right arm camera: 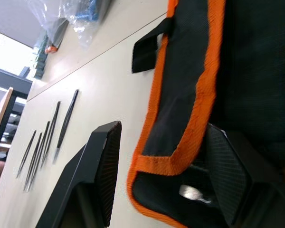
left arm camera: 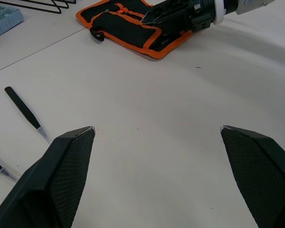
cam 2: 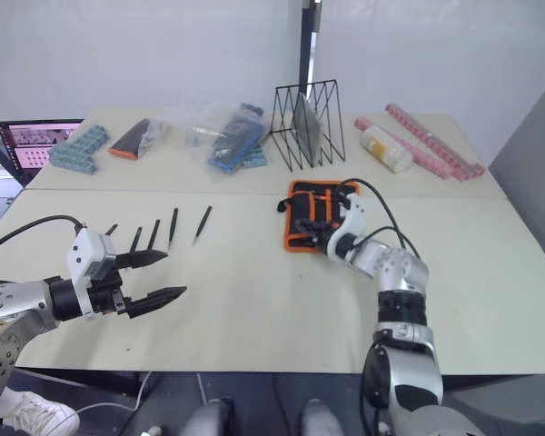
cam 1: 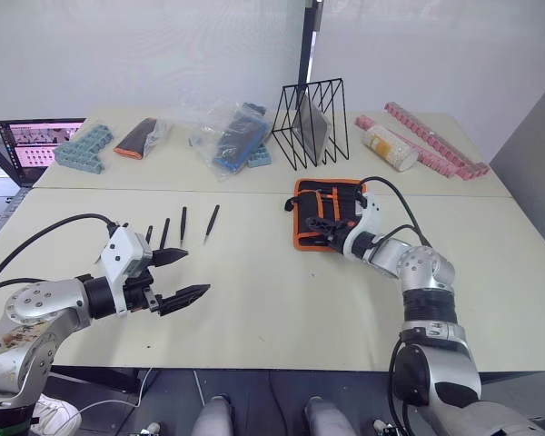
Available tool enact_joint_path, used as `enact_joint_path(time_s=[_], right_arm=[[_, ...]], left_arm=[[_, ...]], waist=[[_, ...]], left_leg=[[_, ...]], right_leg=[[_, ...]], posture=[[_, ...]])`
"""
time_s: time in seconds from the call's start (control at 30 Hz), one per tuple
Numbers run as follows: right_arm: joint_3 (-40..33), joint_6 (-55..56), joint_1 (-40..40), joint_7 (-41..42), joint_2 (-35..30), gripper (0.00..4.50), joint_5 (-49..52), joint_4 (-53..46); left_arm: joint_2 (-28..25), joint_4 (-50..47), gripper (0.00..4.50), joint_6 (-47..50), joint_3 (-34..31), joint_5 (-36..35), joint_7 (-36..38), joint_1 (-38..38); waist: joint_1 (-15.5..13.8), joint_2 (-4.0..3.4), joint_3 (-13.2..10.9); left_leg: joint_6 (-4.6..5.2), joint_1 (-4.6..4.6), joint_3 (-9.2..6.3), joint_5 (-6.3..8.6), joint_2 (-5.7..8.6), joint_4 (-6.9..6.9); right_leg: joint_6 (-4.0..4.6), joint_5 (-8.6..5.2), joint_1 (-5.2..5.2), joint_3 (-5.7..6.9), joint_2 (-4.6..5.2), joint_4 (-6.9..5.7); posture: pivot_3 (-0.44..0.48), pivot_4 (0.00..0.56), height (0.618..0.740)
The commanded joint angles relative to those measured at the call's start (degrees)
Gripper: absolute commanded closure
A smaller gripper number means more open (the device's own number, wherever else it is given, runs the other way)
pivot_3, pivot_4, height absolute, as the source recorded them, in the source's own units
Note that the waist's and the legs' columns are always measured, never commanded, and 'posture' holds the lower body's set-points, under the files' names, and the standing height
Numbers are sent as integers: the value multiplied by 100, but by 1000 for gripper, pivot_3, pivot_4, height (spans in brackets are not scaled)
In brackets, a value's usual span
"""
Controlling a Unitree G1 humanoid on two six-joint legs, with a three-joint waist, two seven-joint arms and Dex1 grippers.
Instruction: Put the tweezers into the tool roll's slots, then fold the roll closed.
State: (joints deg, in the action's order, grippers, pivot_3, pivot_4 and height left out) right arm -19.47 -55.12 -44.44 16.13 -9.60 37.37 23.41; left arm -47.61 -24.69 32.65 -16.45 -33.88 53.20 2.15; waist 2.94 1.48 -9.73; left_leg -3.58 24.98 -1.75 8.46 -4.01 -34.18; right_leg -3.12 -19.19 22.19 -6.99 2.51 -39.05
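My left gripper (cam 1: 177, 275) sits nearest, hovering low over the table (cam 1: 254, 300) at about seven o'clock, its two black fingers spread wide with nothing between them. Just past it, toward ten o'clock, the tweezers (cam 1: 183, 225) lie loose on the tabletop in a fanned row, tips pointing back toward me; none is in a slot. My right gripper (cam 1: 331, 234) is out near the middle of the table at the near edge of the tool roll (cam 1: 327, 211), which lies opened flat with its orange trim showing. In the right wrist view one finger (right arm camera: 97, 171) rests outside the orange edge and the other (right arm camera: 228, 166) lies over the black fabric, so the jaws straddle that edge; whether they actually pinch it I cannot tell for sure. Beyond the roll, at twelve o'clock, stands a black wire rack (cam 1: 311, 123).
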Motion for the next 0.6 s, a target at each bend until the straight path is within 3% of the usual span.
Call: enact_joint_path(time_s=[0.03,0.3,0.43,0.6], right_arm=[[3,260,-11,-67,22,1769,-78,-108],[-94,915,-167,-173,71,4330,-277,264],[-195,1215,-378,-189,122,4479,-269,707],[276,1447,-879,422,354,4479,-486,1266]], left_arm=[[-6,-76,0,-106,-28,-56,19,71],[-33,-95,0,-114,15,-18,4,99],[-140,-129,0,-106,49,175,-74,50],[-95,-41,0,-182,-55,205,-47,0]], waist=[[0,0,0],[-8,0,0],[-12,0,0],[56,0,0]], left_leg=[[0,0,0,0,0,0],[0,1,1,0,0,0],[0,1,1,0,1,-1],[0,1,1,0,0,-1]], right_leg=[[0,0,0,0,0,0],[0,0,0,-1,0,1],[0,0,0,-1,1,1],[0,0,0,-1,0,1]], posture=[[0,150,735],[0,150,735],[0,150,735],[0,150,735]])
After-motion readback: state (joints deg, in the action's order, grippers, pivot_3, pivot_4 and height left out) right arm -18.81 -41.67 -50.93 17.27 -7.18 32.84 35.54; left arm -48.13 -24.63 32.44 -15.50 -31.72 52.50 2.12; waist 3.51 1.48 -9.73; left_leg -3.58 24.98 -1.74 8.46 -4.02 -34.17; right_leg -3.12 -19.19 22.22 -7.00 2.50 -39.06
